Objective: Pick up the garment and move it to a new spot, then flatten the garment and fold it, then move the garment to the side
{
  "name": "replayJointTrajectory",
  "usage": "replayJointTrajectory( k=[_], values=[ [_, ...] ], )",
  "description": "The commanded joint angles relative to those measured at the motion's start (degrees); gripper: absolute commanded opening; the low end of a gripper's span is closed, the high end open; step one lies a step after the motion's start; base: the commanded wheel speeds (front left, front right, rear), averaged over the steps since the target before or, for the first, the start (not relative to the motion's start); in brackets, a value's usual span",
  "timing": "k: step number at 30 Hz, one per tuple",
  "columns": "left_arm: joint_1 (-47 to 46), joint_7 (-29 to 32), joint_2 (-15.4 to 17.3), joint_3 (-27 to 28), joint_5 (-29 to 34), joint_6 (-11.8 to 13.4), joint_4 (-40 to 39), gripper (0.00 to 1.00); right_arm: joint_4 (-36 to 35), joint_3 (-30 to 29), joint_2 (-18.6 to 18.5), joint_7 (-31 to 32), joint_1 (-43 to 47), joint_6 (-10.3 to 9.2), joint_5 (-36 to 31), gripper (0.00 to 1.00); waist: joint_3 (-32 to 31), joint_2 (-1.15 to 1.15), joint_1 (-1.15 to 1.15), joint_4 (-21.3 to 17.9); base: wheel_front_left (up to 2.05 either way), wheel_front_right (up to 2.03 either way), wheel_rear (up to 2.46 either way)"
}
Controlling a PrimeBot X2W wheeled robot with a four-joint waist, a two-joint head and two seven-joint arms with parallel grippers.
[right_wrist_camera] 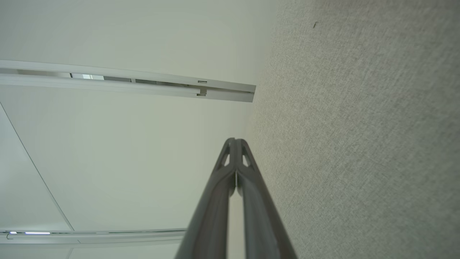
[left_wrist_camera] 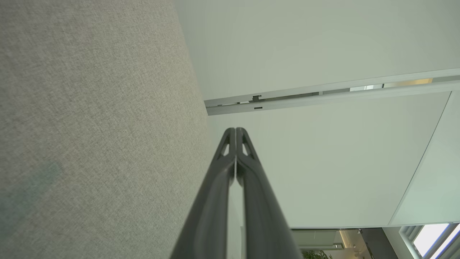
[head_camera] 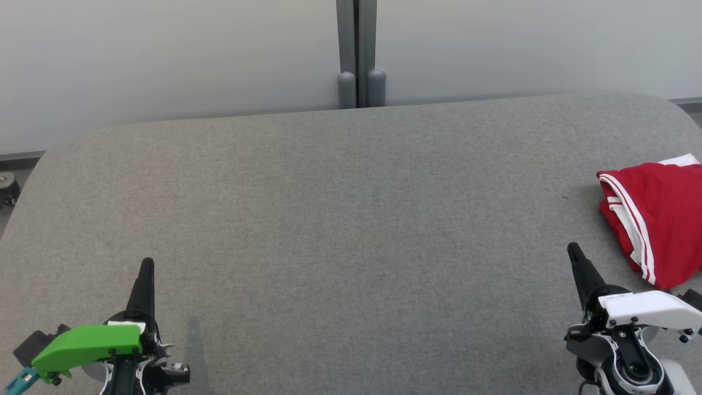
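A folded red garment (head_camera: 655, 219) with white stripes lies at the right edge of the grey fabric table (head_camera: 351, 230), running out of the head view. My right gripper (head_camera: 573, 251) hovers near the front right, a short way left of and below the garment, its two dark fingers pressed together with nothing between them. At the front left, my left gripper (head_camera: 147, 264) is shut and empty, far from the garment. In the left wrist view the left gripper (left_wrist_camera: 235, 130) has its tips touching beside the table cloth. The right wrist view has the right gripper (right_wrist_camera: 235, 140) closed the same way.
A pale wall (head_camera: 164, 55) with a grey post (head_camera: 359, 55) stands just behind the table's far edge. A castor (head_camera: 6, 184) sits on the floor past the left corner. A small dark speck (head_camera: 565, 198) lies on the cloth left of the garment.
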Motion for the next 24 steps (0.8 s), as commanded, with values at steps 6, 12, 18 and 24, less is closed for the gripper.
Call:
replayJointTrajectory(
  k=[6,12,18,24],
  values=[
    [-1.35,0.85,0.45,0.41,-3.25,0.13,-0.56,0.0,-0.92,-0.33,-0.35,1.02,0.7,-0.01,3.37,0.0,-0.08,0.0,0.0,0.19,0.0,0.0,0.0],
    [-1.42,1.43,0.46,0.52,-5.48,0.2,-0.79,0.0,-1.3,-0.48,-0.36,1.55,1.07,-0.02,5.72,0.0,-0.15,0.0,0.0,0.36,0.0,0.0,0.0],
    [-1.44,2.09,0.47,0.64,-7.77,0.25,-1.01,0.0,-1.68,-0.62,-0.37,2.18,1.32,-0.02,8.08,0.0,-0.23,0.0,0.0,0.54,0.0,0.0,0.0],
    [-1.43,2.1,0.46,0.62,-7.57,0.25,-0.98,0.0,-1.63,-0.61,-0.37,2.22,1.3,-0.02,7.91,0.0,-0.24,0.0,0.0,0.55,0.0,0.0,0.0]
  ],
)
